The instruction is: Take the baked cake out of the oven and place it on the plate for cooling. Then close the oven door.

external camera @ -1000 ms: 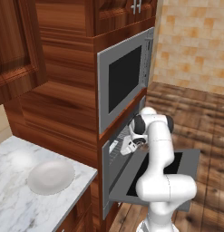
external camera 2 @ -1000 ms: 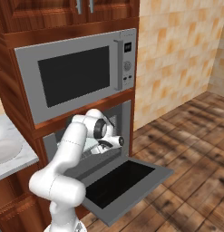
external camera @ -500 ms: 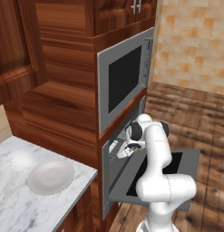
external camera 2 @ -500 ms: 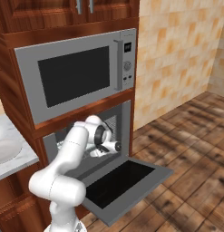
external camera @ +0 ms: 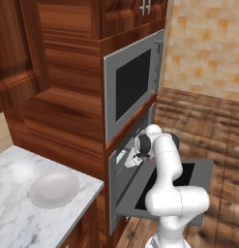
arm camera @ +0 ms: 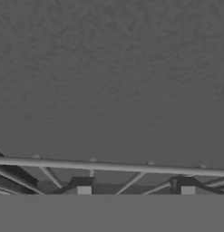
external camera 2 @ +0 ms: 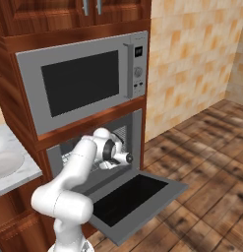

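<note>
my gripper [arm camera: 136,190] is inside the oven [external camera: 122,164] over a wire rack [arm camera: 109,166]; can't tell jaw gap or hold. oven door [external camera 2: 137,194] down, plate [external camera: 54,189] on counter [external camera: 14,223]. cake not spotted.

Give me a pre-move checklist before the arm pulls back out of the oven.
1. Oven door fully down, path out free: ok.
2. Gripper inside the oven, over the wire rack: ok.
3. Cake between the fingers: cannot tell; no cake shows in the hand view.
4. Grip closed and firm: cannot tell.
5. Plate on the counter, free to receive the cake: ok.
6. Microwave door shut, clear of the arm: ok.
</note>
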